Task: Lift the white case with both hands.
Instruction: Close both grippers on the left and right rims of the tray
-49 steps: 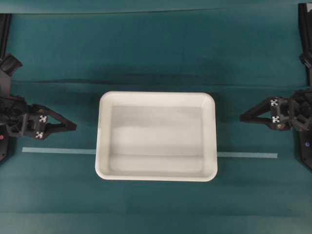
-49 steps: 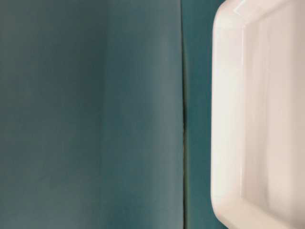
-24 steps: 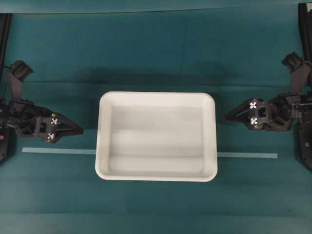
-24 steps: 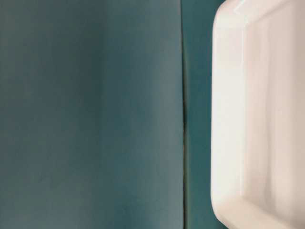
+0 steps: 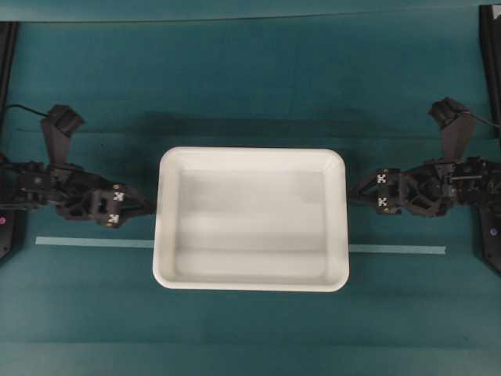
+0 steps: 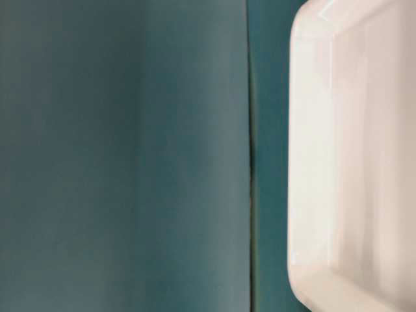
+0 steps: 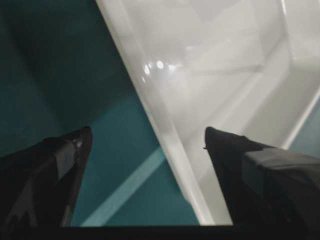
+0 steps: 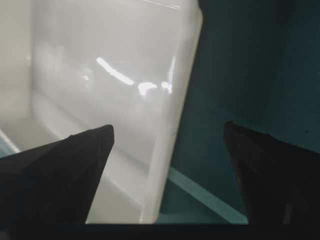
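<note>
The white case [image 5: 250, 218] lies flat in the middle of the teal table, empty; its rim also fills the right of the table-level view [image 6: 312, 162]. My left gripper [image 5: 149, 209] is open at the case's left rim [image 7: 150, 100], both fingers over the cloth just outside it. My right gripper [image 5: 354, 192] is open at the right rim [image 8: 175, 110], both fingers just outside it the same way. Neither gripper is closed on the rim.
A thin pale tape strip [image 5: 94, 243] runs across the table under the case and shows again on the right [image 5: 399, 250]. Black arm mounts stand at the left edge [image 5: 6, 235] and right edge [image 5: 491, 235].
Both arms have moved inward from the table's sides to the case's rims. Both grippers have opened wider. The case has not moved.
</note>
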### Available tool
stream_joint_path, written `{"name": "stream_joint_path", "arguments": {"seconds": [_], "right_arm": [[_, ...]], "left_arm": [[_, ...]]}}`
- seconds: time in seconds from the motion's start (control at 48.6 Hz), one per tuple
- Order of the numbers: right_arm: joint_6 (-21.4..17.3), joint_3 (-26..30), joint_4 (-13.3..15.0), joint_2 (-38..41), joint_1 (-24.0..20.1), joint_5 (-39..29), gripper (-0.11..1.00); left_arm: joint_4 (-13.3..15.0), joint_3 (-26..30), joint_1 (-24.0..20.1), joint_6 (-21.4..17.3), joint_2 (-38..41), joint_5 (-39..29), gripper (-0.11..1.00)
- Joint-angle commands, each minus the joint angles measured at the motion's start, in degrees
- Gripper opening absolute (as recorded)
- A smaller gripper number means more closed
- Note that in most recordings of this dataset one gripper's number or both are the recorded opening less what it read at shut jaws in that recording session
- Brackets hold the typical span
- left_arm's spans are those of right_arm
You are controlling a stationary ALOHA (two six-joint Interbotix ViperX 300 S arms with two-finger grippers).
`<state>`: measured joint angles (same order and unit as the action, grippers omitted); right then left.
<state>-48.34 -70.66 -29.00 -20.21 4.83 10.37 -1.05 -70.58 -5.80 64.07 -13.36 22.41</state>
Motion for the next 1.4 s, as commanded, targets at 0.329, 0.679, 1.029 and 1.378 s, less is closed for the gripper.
{"name": "stream_joint_path", "arguments": {"seconds": [0.329,0.679,1.029,1.378], "right_arm": [[-5.0,2.6,-0.2,11.6,-3.0,9.1,0.93],[-5.4,5.5,0.0,15.6,-3.3,9.8,0.93],[-7.8,6.2,0.0,16.2,-3.4,6.9,0.9],[-9.8,6.7,-0.2,15.0,-2.4,1.1,0.35]], "left_arm": [[-0.2,4.8,-0.5,-0.2,8.6,4.5,0.96],[-0.3,5.7,-0.5,-0.2,10.1,4.7,0.96],[-0.2,5.5,0.3,0.4,10.0,4.4,0.94],[-0.2,7.3,0.8,0.6,9.7,0.7,0.24]]}}
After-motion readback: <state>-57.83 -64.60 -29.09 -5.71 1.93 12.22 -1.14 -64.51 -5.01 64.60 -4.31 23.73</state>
